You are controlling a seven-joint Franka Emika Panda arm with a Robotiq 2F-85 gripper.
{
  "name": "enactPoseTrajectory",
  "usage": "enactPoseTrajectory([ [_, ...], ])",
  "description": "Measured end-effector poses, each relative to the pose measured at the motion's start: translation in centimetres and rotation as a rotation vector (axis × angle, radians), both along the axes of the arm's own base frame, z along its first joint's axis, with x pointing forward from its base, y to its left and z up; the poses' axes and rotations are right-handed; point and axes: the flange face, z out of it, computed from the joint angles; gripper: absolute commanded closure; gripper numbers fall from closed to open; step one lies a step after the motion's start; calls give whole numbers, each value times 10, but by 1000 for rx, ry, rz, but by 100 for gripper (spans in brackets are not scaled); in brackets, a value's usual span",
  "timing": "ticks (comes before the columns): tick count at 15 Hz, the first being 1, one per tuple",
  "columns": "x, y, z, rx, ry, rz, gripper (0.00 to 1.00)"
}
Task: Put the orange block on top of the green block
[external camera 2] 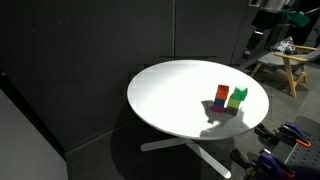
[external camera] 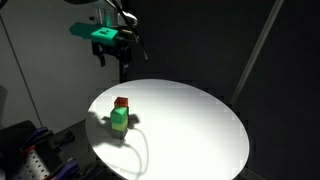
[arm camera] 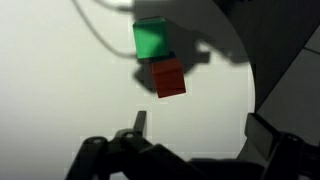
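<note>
The hand [external camera: 112, 44] hangs high above the round white desk [external camera: 190, 125], well apart from both stacks of blocks, and it carries nothing. In the wrist view the hand [arm camera: 200, 128] looks down with its two dark fingers [arm camera: 139, 122] spread wide, and only bare desk [arm camera: 60, 90] shows between them. The orange block [arm camera: 168, 77] and the green block [arm camera: 150, 40] stand on top of two stacks close together. In the wrist view one corner of the orange block touches, or nearly touches, the green one. In an exterior view the orange block [external camera 2: 222, 94] and the green block [external camera 2: 238, 96] are side by side at the same height, so the orange one is not on top of the green one. In an exterior view the orange block [external camera: 121, 102] appears above the green block [external camera: 120, 121], but here it stands behind it. Both stacks are near the edge of the desk [external camera 2: 165, 90] and have a dark shadow around them.
</note>
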Motion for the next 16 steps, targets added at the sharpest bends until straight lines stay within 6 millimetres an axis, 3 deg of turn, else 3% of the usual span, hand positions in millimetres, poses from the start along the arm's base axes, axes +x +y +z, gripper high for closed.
enactPoseTrajectory([
  [8,16,18,-14,-29,-23,38,0],
  [16,43,32,-12,-60,-74,69,0],
])
